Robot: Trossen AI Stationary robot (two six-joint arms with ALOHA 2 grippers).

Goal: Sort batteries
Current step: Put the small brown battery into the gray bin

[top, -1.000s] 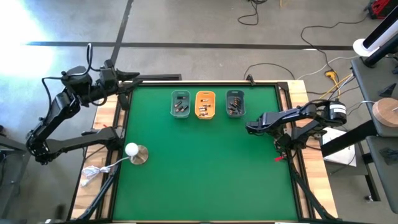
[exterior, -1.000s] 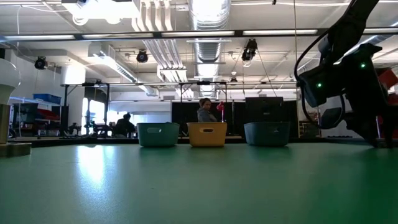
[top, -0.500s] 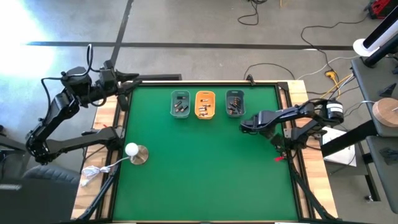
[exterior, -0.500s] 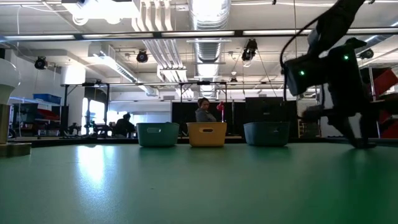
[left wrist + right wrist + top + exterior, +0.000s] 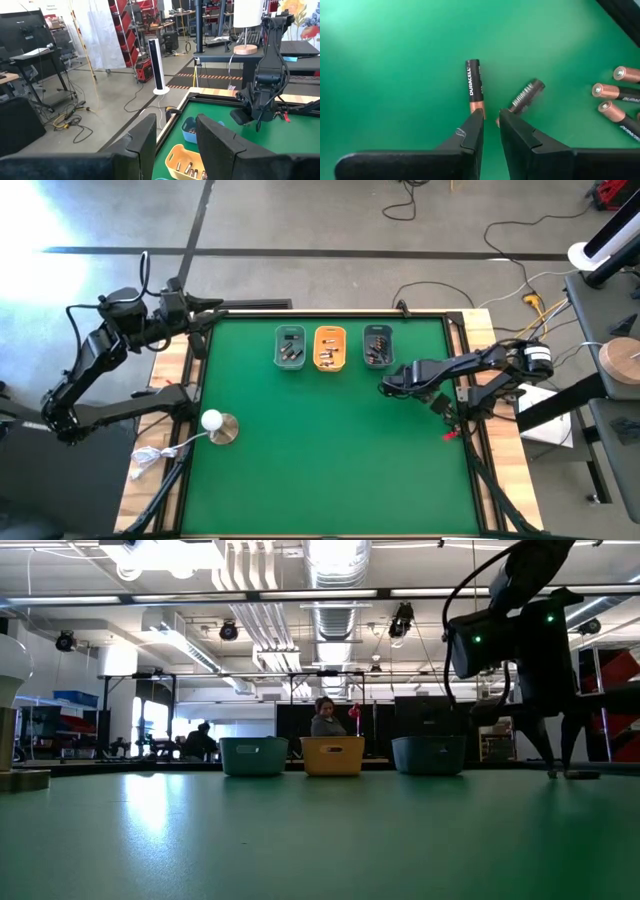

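The right tool (image 5: 490, 122) is hovering low over the green worktop (image 5: 320, 450), fingers narrowed to a slim gap with nothing between them, right by two loose batteries (image 5: 475, 87) lying near the dark tray (image 5: 377, 345). More cells are lying off to one side. The two cells are sitting so close that the fingers might be nudging one away or pinching both, I reckon. One is reading "DURACELL". The left tool (image 5: 175, 142) is waiting beyond the worktop's far left corner, fingers partly apart, empty.
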